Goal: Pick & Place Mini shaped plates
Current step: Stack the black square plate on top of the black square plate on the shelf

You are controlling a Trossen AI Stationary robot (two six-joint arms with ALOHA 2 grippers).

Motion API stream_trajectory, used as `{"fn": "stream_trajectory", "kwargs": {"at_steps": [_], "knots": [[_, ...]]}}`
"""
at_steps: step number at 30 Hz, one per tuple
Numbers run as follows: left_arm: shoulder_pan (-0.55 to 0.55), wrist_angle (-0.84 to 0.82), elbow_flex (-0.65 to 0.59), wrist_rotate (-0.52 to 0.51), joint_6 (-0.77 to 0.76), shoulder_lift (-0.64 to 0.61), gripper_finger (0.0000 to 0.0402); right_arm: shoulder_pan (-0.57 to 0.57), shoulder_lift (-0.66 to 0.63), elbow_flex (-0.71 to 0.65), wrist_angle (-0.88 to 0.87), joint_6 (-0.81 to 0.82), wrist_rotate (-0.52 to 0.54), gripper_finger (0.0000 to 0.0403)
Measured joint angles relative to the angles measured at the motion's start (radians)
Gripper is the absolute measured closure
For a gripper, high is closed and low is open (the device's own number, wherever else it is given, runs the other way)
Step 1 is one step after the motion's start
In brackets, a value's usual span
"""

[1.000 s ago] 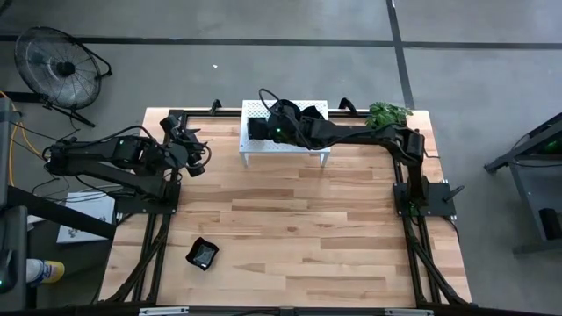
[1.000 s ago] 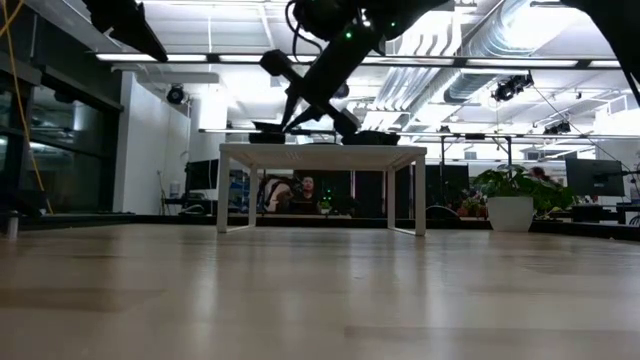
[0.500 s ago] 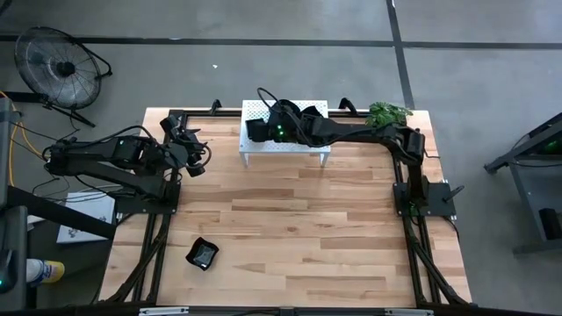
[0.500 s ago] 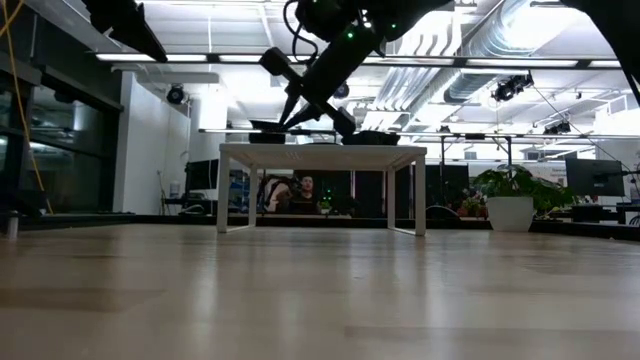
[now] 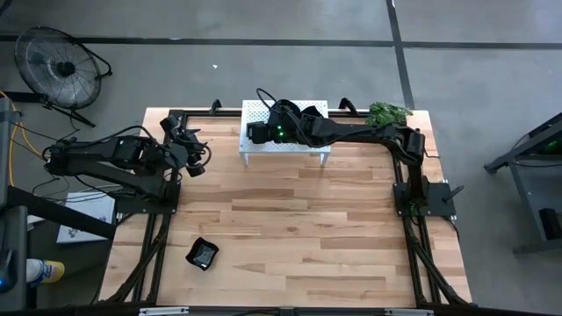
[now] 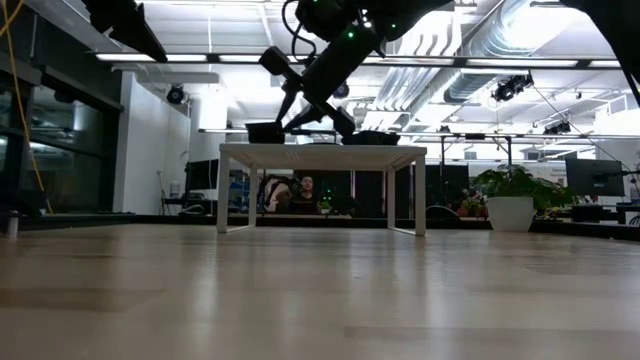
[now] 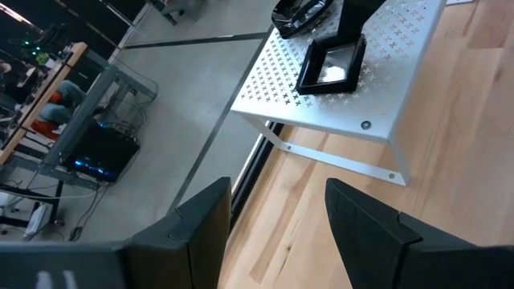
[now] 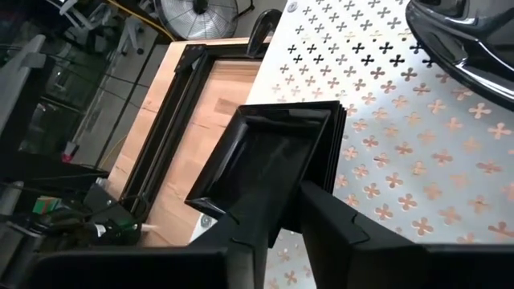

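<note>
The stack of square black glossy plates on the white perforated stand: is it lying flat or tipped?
Flat. The stack of square black glossy plates rests level on the white perforated stand, hollow side up, with the right gripper at its edge.

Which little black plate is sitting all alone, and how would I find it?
Start at the big wooden table and go to the near edge, on the left arm's side, far from the white stand at the back. There lies one small glossy black plate. Unlike the plates on the stand, it sits directly on the wood with nothing beside it.
</note>
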Motion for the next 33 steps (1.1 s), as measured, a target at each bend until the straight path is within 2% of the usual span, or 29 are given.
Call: {"fn": "stream_trajectory", "kwargs": {"at_steps": [15,33], "knots": [[0.000,-0.002,0.000,0.025,0.000,0.000,0.0204,-0.003,-0.001,0.000,-0.002,-0.057,-0.022,0.0296],[0.000,-0.003,0.000,0.025,0.000,0.000,0.0204,-0.018,-0.021,0.000,-0.008,-0.119,-0.074,0.0295]]}}
